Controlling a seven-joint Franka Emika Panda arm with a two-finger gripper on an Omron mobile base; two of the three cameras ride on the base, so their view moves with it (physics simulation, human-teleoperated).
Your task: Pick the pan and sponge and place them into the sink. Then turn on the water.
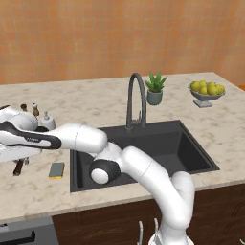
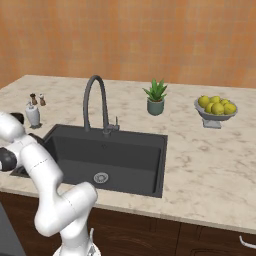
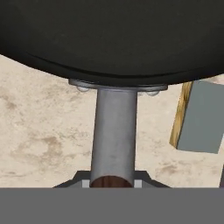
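the pan (image 3: 109, 35) is held by its handle in the closed gripper (image 3: 113, 183); the sink (image 1: 191, 158) lies to its right.

Kitchen, marble counter (image 1: 95, 107), sink (image 1: 191, 143), gooseneck faucet (image 1: 135, 95), fruit bowl (image 1: 206, 93), potted plant (image 1: 155, 88)

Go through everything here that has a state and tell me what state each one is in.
pan: out of the sink, its handle between the closed jaws.
sponge: flat on the counter left of the sink, not picked up.
sink: nothing in it, drain bare.
faucet: off, no stream.
gripper: shut on the pan handle.
fruit bowl: full of yellow-green fruit.
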